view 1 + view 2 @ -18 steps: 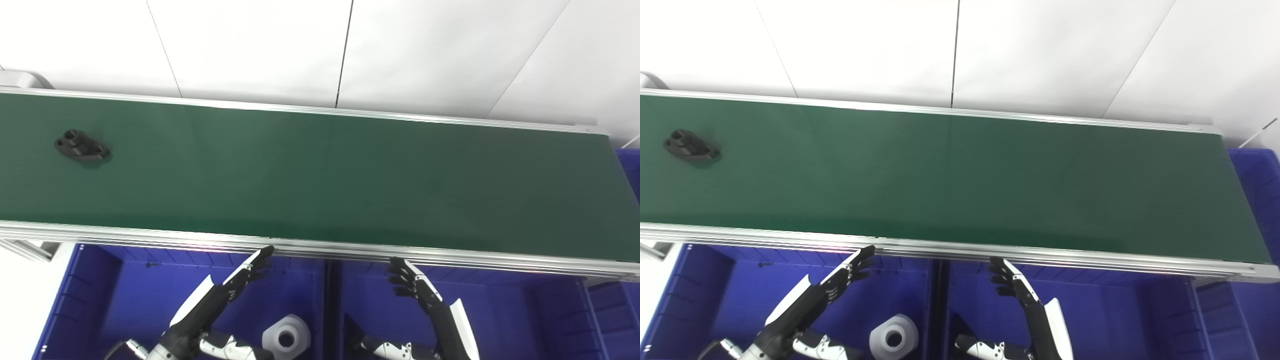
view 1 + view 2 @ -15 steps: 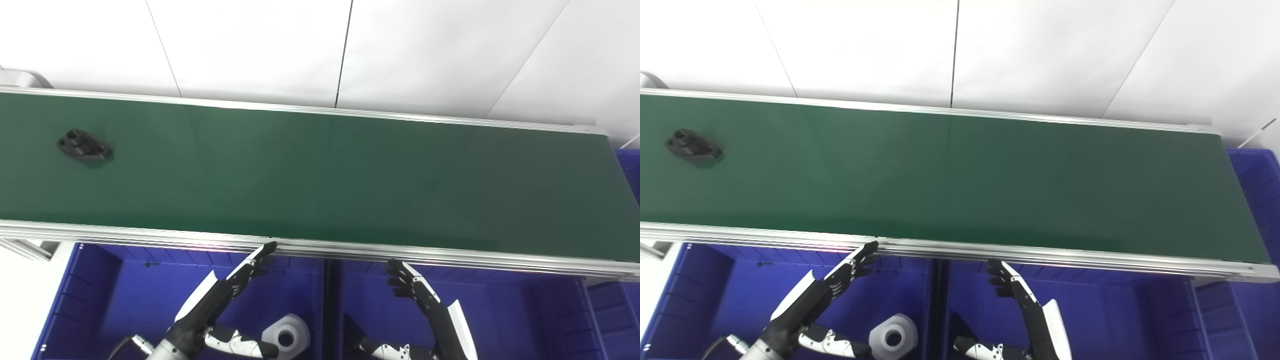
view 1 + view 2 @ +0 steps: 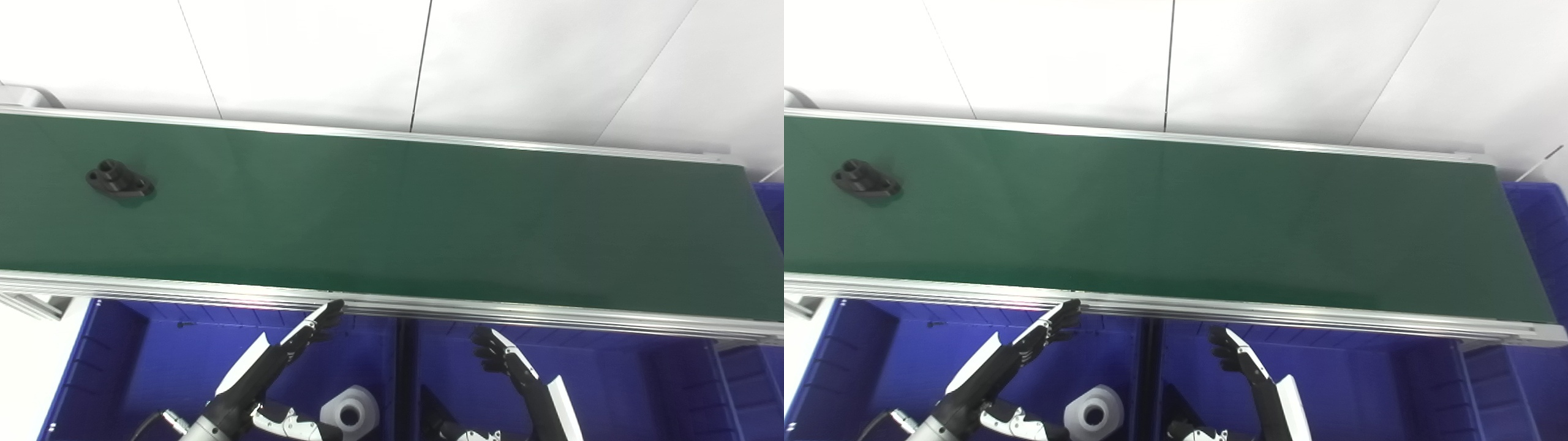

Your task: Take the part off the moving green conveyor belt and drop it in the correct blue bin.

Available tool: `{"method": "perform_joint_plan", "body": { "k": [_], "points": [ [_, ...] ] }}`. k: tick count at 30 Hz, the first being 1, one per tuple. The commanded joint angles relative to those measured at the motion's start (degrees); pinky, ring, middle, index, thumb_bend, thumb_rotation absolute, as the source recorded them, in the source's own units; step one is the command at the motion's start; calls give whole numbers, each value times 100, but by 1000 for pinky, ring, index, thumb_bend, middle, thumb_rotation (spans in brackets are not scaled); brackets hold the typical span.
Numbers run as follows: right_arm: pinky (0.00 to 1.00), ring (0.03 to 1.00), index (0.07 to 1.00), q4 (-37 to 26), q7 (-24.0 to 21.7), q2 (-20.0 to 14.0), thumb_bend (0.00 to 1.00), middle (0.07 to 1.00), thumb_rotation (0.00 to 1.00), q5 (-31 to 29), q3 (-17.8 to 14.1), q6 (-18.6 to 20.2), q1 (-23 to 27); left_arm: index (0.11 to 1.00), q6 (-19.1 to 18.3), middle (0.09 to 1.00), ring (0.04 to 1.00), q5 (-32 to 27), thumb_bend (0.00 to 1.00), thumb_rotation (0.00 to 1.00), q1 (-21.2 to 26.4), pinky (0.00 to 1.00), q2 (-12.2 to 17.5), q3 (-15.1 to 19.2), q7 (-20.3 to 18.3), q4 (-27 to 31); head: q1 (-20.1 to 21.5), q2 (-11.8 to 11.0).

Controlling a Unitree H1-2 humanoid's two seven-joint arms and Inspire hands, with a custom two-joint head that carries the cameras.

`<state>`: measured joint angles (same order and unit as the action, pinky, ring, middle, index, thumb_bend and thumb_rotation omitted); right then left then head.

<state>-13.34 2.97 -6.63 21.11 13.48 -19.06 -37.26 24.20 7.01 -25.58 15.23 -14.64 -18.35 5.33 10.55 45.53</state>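
Lying flat toward the left end of the green conveyor belt (image 3: 392,214), the black part (image 3: 119,185) shows in the left eye view as a small flanged piece with round holes, resting about midway between the belt's far and near rails. Below the near aluminium rail (image 3: 392,304) sit two blue bins side by side: the left blue bin (image 3: 153,367) holds a white cylindrical part (image 3: 350,412) with a dark bore near its right wall, and the right blue bin (image 3: 612,380) is beside it. The left hand (image 3: 309,327) reaches up with fingers spread and holding nothing, its fingertips just under the rail. The right hand (image 3: 499,358) hangs over the right bin, fingers apart and empty.

From the right eye view, the black part (image 3: 866,182) lies nearer the picture's left edge, well apart from both hands. The left hand (image 3: 1050,327) again nearly meets the rail, and the right hand (image 3: 1237,358) stands lower, both spread.
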Motion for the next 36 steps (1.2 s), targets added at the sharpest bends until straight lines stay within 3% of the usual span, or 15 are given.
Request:
{"method": "perform_joint_plan", "body": {
  "k": [1, 12, 14, 26, 36],
  "points": [
    [711, 768, 826, -168, 178, 44, 793, 808, 241, -129, -64, -485, -117, 947, 218, 955, 955, 3, 809, 322, -9, 947, -7, -35, 80, 187, -11, 2],
    [708, 761, 813, -50, 206, 96, 775, 788, 219, -376, -187, -663, -120, 929, 216, 945, 917, 174, 792, 267, 7, 871, 51, -220, 32, 113, -257, -2],
    [662, 739, 809, -30, 224, 125, 774, 784, 217, -426, -201, -675, -115, 926, 202, 945, 922, 171, 798, 265, 10, 876, 42, -240, 64, 109, -286, -7],
    [732, 781, 821, 133, 113, 22, 780, 812, 204, -453, -251, -667, 16, 927, 261, 941, 909, 222, 794, 300, 125, 862, -49, -286, 269, -91, -647, -132],
    [737, 781, 806, 173, 136, 7, 792, 798, 217, -335, -296, -665, 57, 922, 262, 941, 915, 164, 801, 237, 151, 861, -104, -325, 418, -166, -679, -158]
  ]
}}
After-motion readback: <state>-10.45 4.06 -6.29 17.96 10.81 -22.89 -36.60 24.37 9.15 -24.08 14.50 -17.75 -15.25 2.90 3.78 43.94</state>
